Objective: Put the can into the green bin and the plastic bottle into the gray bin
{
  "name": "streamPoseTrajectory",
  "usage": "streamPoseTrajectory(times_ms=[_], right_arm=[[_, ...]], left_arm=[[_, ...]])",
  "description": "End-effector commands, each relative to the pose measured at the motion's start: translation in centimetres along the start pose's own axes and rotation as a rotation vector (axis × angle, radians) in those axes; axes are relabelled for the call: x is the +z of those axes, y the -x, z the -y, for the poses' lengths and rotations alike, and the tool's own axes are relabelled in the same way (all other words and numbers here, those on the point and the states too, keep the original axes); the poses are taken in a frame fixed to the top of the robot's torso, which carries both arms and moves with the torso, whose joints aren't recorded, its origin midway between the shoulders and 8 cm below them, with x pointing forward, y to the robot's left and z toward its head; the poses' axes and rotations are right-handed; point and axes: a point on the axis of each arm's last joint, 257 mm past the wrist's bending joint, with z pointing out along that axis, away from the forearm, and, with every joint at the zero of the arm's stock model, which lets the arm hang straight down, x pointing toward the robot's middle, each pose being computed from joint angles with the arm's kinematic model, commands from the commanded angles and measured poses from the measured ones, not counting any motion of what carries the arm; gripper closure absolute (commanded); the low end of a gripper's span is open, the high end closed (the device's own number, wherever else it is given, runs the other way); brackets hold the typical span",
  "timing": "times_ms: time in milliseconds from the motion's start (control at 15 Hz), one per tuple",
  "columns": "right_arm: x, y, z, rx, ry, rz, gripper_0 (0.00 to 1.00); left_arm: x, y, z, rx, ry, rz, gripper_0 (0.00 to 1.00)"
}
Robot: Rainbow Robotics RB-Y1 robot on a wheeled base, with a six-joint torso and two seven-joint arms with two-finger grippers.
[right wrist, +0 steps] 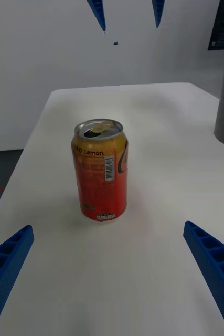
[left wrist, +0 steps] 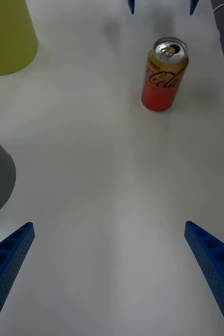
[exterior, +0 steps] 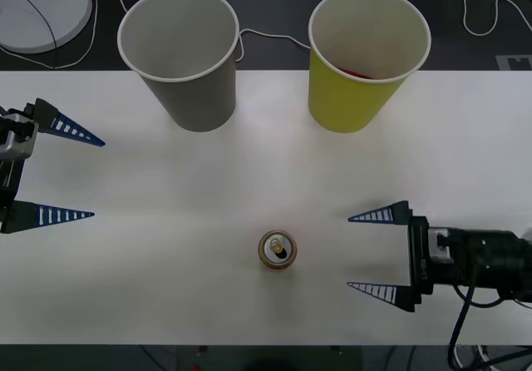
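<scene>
Front view: red-orange can (exterior: 277, 249) upright w/ gold top, right tool (exterior: 378, 250) spread nearby.

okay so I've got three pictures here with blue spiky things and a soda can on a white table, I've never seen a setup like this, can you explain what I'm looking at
This is a two-armed robot at a white table. The blue ribbed spikes are its fingers, two per arm.

The wide picture looks down from above the arms. The left gripper is at the table's left edge, the right gripper at the lower right. Both are open and hold nothing.

The two tall pictures come from cameras on the wrists, each looking out between that arm's own fingers.

On the table stands a small red-orange can, upright, directly in front of the right gripper. At the back stand two big paper cups serving as bins: the gray bin and the green bin. Something red lies inside the green one; what it is cannot be told.
</scene>
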Motion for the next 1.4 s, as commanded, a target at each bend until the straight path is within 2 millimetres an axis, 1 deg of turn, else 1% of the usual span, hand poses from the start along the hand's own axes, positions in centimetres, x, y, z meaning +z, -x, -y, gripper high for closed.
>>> streamPoseTrajectory(times_ms=[67, 200, 467, 667, 800, 1067, 1400], right_arm=[[1.7, -0.6, -0.1, 0.008, -0.014, -0.007, 0.00], [3.4, -1.0, -0.2, 0.013, -0.022, -0.014, 0.00], [5.9, -1.4, -0.8, 0.016, -0.013, -0.020, 0.00], [7.8, -1.1, -1.6, 0.021, 0.000, -0.008, 0.00], [9.0, -0.8, -1.7, 0.019, 0.001, 0.002, 0.00], [11.2, -0.5, -1.7, 0.017, -0.016, 0.010, 0.00], [13.3, -0.5, -1.8, 0.016, -0.028, 0.007, 0.00]], left_arm=[[0.0, 0.0, 0.0, 0.000, 0.000, 0.000, 0.00], [0.0, 0.0, 0.0, 0.000, 0.000, 0.000, 0.00], [0.0, 0.0, 0.0, 0.000, 0.000, 0.000, 0.00], [0.0, 0.0, 0.0, 0.000, 0.000, 0.000, 0.00], [0.0, 0.0, 0.0, 0.000, 0.000, 0.000, 0.00], [0.0, 0.0, 0.0, 0.000, 0.000, 0.000, 0.00], [0.0, 0.0, 0.0, 0.000, 0.000, 0.000, 0.00]])
